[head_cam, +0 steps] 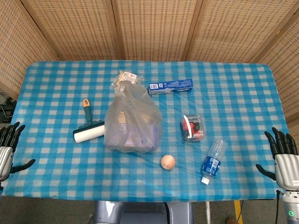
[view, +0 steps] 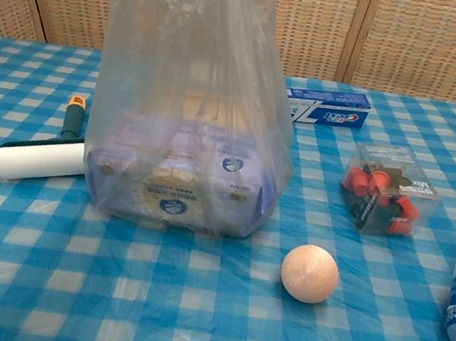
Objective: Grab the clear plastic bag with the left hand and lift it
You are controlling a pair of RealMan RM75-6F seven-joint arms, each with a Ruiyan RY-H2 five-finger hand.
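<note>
bench cloth blue-white check | my bag clear | ball peach | roller white, orange-tipped handle | toothpaste box blue

Plastic bag mid-table, lint roller left, ball front-right, toothpaste box behind, bottle far right.

blue checked table, clear plastic bag, lint roller, ball, bottle
</note>
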